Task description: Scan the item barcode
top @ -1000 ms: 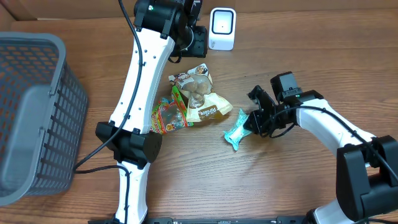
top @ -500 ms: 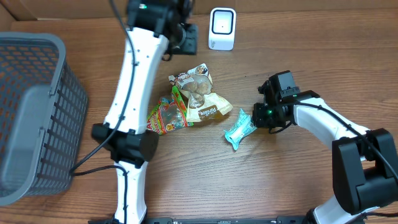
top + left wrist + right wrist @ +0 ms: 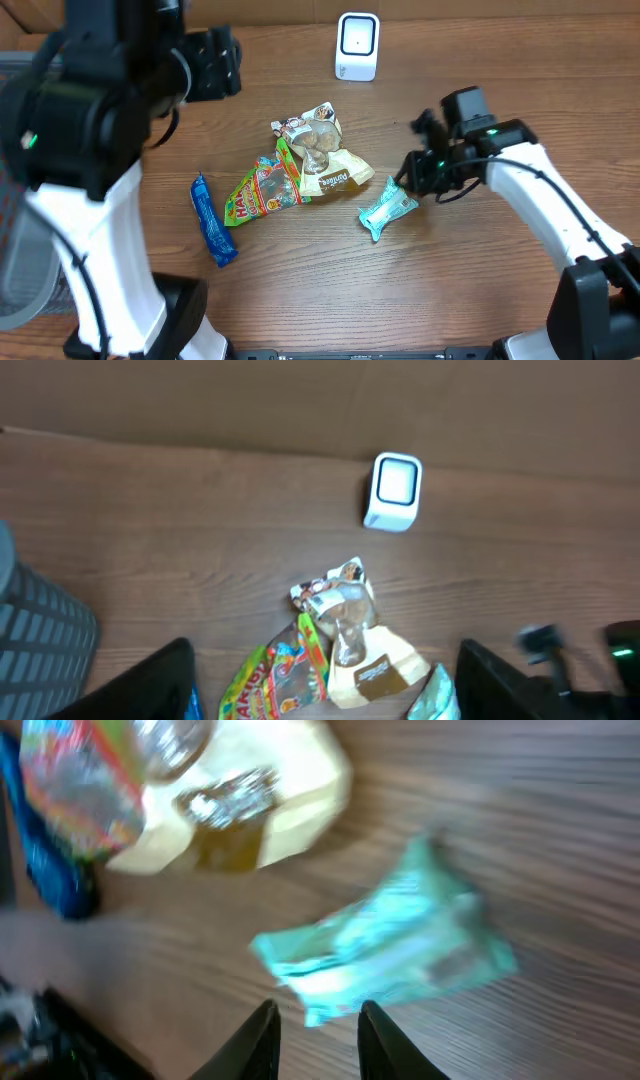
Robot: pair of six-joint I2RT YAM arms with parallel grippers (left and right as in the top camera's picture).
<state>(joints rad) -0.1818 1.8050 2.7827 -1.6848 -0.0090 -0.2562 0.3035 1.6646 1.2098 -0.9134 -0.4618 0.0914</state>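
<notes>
The white barcode scanner (image 3: 357,45) stands at the back of the table, and the left wrist view shows the scanner (image 3: 395,490) too. A teal packet (image 3: 388,212) lies flat to the right of a pile of snack bags (image 3: 305,160). My right gripper (image 3: 408,178) hovers at its right end. In the right wrist view the right gripper (image 3: 318,1010) is open a little, with the teal packet (image 3: 390,955) just past the tips. My left gripper (image 3: 325,648) hangs wide open and empty, high above the pile (image 3: 340,640). A blue packet (image 3: 207,220) lies left of the pile.
A grey basket (image 3: 40,630) stands at the left edge, mostly hidden behind my raised left arm (image 3: 90,130) in the overhead view. The pile holds a colourful candy bag (image 3: 262,190) and a beige pouch (image 3: 335,172) with a clear front (image 3: 310,132).
My left arm rose from beside the scanner toward the camera and its jaws widened. The blue packet now shows on the table. My right jaws parted off the teal packet.
</notes>
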